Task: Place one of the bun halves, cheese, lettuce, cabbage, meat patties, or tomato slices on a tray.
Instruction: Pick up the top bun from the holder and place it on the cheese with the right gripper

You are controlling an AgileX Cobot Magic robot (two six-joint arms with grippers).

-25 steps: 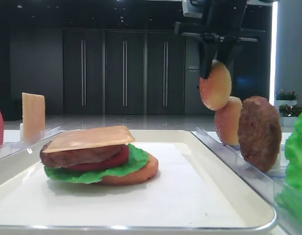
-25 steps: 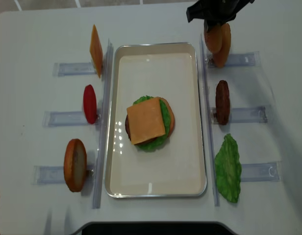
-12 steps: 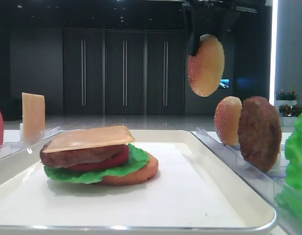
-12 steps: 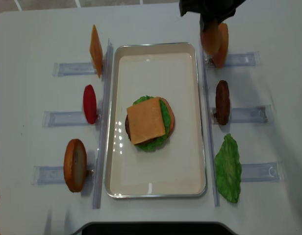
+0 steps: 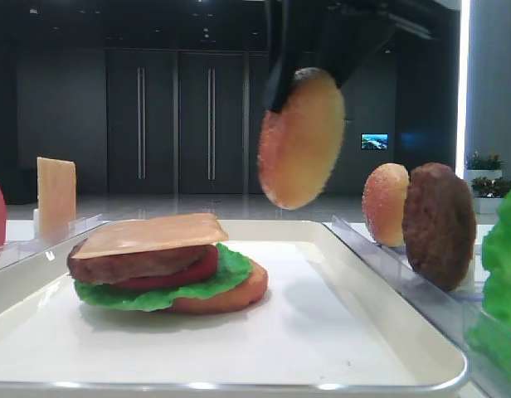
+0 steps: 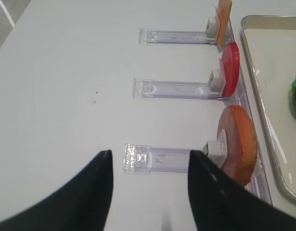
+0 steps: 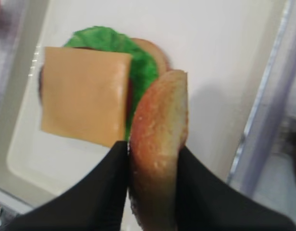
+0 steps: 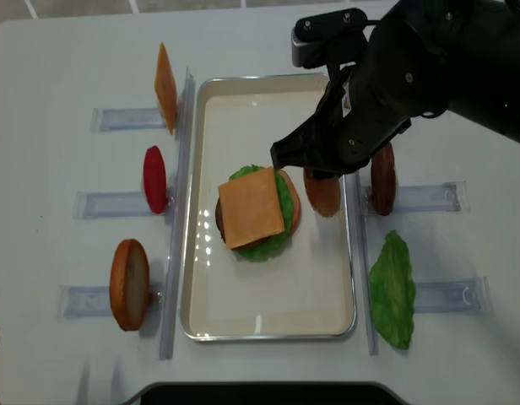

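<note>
The bun top (image 7: 160, 149) hangs on edge over the tray (image 8: 268, 312), just right of the cheese (image 8: 251, 207) topped stack, pinched tight in the right gripper (image 7: 150, 192). Left gripper (image 6: 148, 192) sits out by the racks (image 6: 179, 89), fingers spread, holding nothing.

One exterior camera is sitting low at table level by the near end of the tray (image 5: 388, 332), looking along it toward dark doors. The other is looking straight down, taking in the whole tray (image 8: 268, 325) and the racks on both sides. The right wrist camera is peering down close over the stacked burger (image 7: 85, 101), which both exterior views are also showing. The left wrist camera is facing the left racks (image 6: 177, 89).
</note>
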